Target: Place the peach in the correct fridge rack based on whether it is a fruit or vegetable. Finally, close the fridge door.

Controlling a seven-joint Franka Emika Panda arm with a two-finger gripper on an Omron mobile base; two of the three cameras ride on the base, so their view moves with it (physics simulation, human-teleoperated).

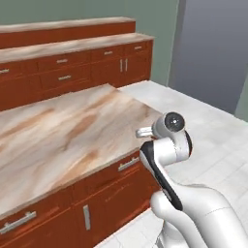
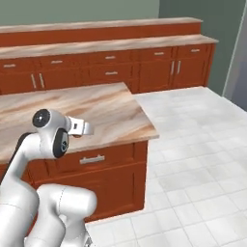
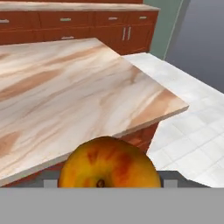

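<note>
Peach (image 3: 108, 162), a small round orange-yellow fruit with a reddish blush and a dark stem dimple, sits at the bottom centre of the hand view, pressed close to the camera with the stem dimple facing it. It is caught in the gripper, whose dark finger tips (image 3: 171, 178) peek out just beside the fruit on either side at the lower edge; the jaws are clamped on the peach, part way closed around it.

Behind the fruit, the hand view looks across a marble-patterned countertop (image 3: 83, 87) in cream and tan, which fills the left and middle of the frame and ends in a corner at the right centre. Below that edge a strip of red-brown cabinet front (image 3: 140, 135) shows. Pale tiled floor (image 3: 183, 144) runs along the right side.

In the left base view the white arm (image 1: 169, 150) with dark joints rises from the lower right and bends toward the island's near corner; the same countertop spans the left and centre. In the right base view the arm (image 2: 48, 135) rises from the lower left, its wrist over the island's front edge. A long run of red-brown wall cabinets (image 2: 111, 72) with silver handles crosses the upper part of both base views. A dark-grey panel (image 1: 213, 48) stands at the upper right of the left base view.
</note>
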